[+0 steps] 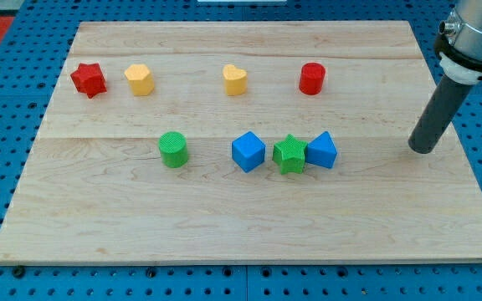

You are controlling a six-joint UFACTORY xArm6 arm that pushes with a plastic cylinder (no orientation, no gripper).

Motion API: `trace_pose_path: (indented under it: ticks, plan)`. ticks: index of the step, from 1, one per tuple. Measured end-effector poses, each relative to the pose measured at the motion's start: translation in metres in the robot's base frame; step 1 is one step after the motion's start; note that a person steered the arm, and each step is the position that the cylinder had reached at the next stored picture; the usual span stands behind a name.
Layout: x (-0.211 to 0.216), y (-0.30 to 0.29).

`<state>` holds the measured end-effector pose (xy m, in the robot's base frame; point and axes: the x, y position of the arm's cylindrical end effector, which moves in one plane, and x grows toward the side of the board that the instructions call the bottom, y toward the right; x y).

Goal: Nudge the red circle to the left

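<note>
The red circle [312, 79] is a short red cylinder at the upper right of the wooden board [141, 226]. My tip [423, 150] rests on the board near its right edge, well to the right of the red circle and below it. Nothing lies between them. The nearest block to my tip is the blue triangular block [322, 150], to its left.
In the upper row stand a red star [89, 79], a yellow pentagon-like block [140, 79] and a yellow heart [235, 80]. In the lower row stand a green circle [173, 150], a blue cube [248, 151] and a green star [289, 154] touching the blue triangular block.
</note>
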<state>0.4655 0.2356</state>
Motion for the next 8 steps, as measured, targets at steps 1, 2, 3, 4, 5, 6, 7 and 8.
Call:
trace_pose_path:
  ticks: [1,2,3,4,5,6,7,8]
  plan:
    - [0.000,0.000]
    - [0.010,0.000]
    - [0.032,0.000]
    - [0.040,-0.026]
    - [0.037,-0.039]
    - [-0.004,-0.035]
    - [-0.069,-0.038]
    - [-0.130,-0.083]
